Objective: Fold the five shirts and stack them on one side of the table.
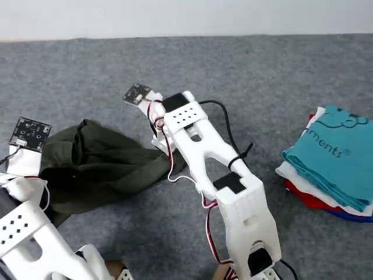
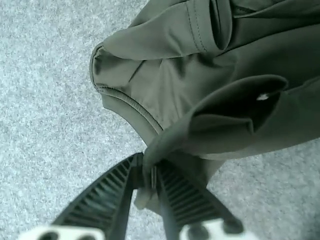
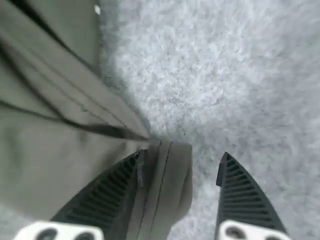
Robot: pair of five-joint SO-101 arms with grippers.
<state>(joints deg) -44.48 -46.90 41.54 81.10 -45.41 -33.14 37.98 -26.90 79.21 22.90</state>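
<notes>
Left gripper (image 2: 148,167) clamps a fold of the crumpled olive-green fabric shirt (image 1: 99,166); right gripper (image 3: 182,159), part open, straddles its right hem.

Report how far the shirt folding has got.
Done: a folded stack sits at the right of the high view, showing teal, white, red and blue layers. In hand: the olive shirt lies crumpled; the left pincer is shut on a fold of it, and the right pincer is open around its hem. Left: fold that shirt and add it to the stack.
</notes>
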